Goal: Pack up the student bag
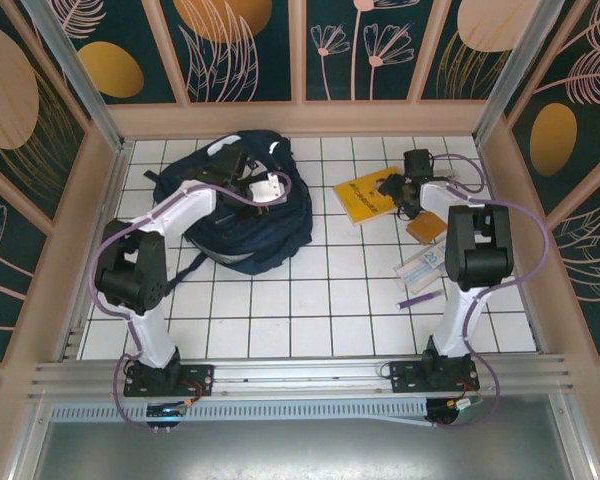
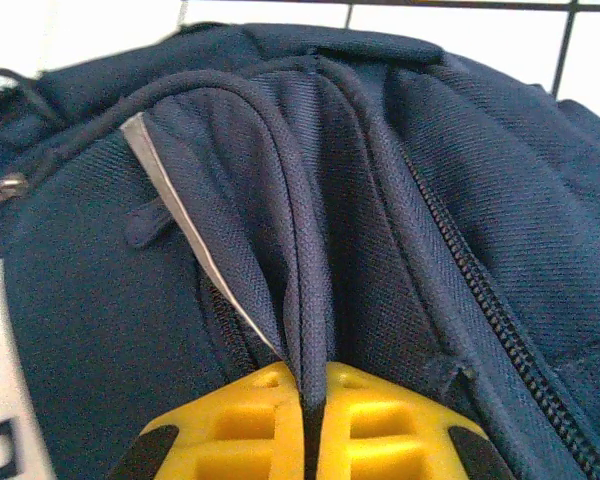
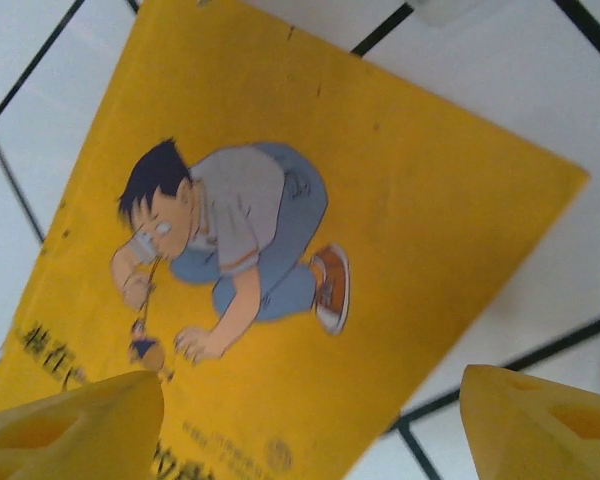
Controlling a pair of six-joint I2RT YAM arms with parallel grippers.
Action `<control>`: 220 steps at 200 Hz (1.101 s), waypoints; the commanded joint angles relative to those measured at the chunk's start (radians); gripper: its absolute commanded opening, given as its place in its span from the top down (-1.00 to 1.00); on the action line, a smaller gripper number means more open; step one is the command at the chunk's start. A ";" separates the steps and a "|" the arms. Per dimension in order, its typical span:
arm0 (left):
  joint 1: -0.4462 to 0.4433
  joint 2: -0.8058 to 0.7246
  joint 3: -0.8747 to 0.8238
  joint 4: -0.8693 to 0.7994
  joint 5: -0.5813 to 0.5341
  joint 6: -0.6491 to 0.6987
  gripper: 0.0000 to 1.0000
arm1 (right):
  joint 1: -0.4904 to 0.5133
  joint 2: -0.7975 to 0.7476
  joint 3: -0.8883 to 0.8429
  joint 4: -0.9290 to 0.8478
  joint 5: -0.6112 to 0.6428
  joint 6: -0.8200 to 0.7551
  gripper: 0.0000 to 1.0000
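Student bag [image 1: 242, 215] lies in the upper left-centre of the top view, slumped on the white tiled worktop [image 1: 310, 300]. Left fingers [image 2: 245, 425] are clenched tight on a corded ridge of its navy fabric, right at the bottom of the wrist view. Over at the upper right, right fingers [image 3: 75, 425] hang spread wide above the yellow book [image 3: 400, 230], grasping nothing, cartoon boy on the cover plain to see

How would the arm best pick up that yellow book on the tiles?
Probably by its free edge, from above: the yellow book lies flat on the table, so only an edge can be pinched. The right tool hangs open astride that edge, one finger over the cover, one off it.
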 commanded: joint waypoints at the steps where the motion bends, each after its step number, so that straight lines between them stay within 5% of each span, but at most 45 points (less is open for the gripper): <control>1: 0.010 -0.056 -0.007 0.172 -0.083 0.183 1.00 | 0.006 0.070 0.071 -0.035 0.086 -0.010 -0.56; 20: 0.012 -0.049 -0.039 0.250 -0.197 0.188 1.00 | 0.016 0.140 0.122 -0.032 0.090 -0.069 -0.37; 37: 0.039 -0.101 -0.086 0.402 -0.090 0.036 0.99 | 0.054 0.167 0.144 -0.045 0.123 -0.134 -0.22; 43: 0.046 -0.113 -0.117 0.478 -0.060 -0.019 0.79 | 0.068 0.168 0.136 -0.042 0.129 -0.147 -0.18; 52: 0.049 -0.163 -0.169 0.582 -0.067 -0.081 0.17 | 0.081 0.158 0.107 -0.023 0.114 -0.159 -0.17; 69: 0.049 -0.205 -0.232 0.735 -0.141 -0.212 -0.54 | 0.113 0.135 0.053 0.012 0.089 -0.203 -0.14; 81: 0.050 -0.226 -0.216 0.735 -0.124 -0.355 -0.74 | 0.143 0.121 0.031 0.012 0.102 -0.249 -0.11; 103: 0.004 -0.189 -0.112 0.619 0.245 -0.592 -0.74 | 0.188 0.080 -0.049 0.041 0.075 -0.328 -0.06; 112: -0.050 -0.148 -0.069 0.594 0.304 -0.681 -0.79 | 0.211 0.053 -0.090 0.048 0.081 -0.361 -0.06; 139: -0.168 0.057 0.162 0.406 0.118 -1.008 -0.62 | 0.263 -0.052 -0.223 0.071 0.080 -0.434 -0.06; 174: -0.247 0.291 0.384 0.143 -0.108 -1.044 -0.57 | 0.256 -0.206 -0.354 0.167 0.062 -0.474 -0.15; 220: -0.268 0.382 0.323 0.241 -0.084 -1.191 -0.58 | 0.129 -0.324 -0.378 0.189 -0.065 -0.211 -0.27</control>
